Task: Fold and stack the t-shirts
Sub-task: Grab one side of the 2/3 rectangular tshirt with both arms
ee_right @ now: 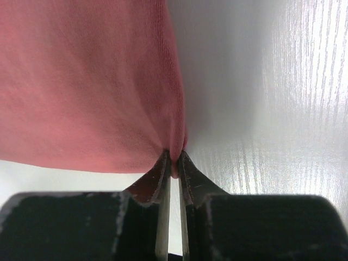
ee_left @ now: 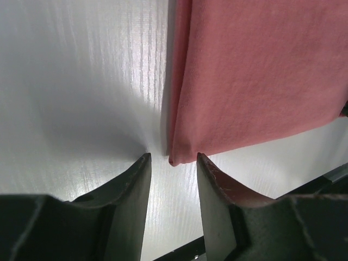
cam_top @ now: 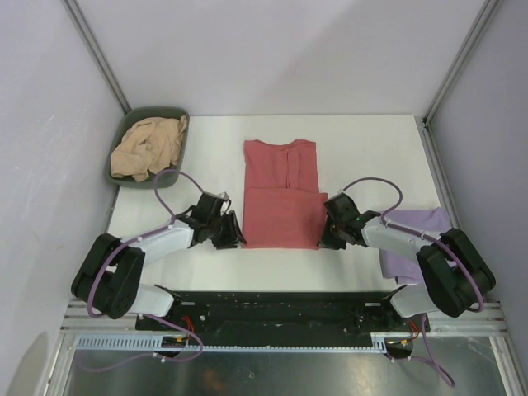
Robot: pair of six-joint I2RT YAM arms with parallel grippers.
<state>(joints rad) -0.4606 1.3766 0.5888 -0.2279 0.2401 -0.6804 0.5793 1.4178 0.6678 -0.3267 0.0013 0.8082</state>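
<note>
Both arms low, reaching inward, left gripper [ee_left: 173, 159] parted at salmon-red t-shirt [cam_top: 280, 198] corner, right gripper [ee_right: 174, 157] pinching opposite corner

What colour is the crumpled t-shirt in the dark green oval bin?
The crumpled cotton t-shirt is tan-beige; the top external view shows it best.

salmon-red t-shirt [cam_top: 280, 194], pale lavender t-shirt [cam_top: 421, 219], tan-beige t-shirt [cam_top: 148, 148], dark green bin [cam_top: 153, 111], white table [cam_top: 371, 157]
</note>
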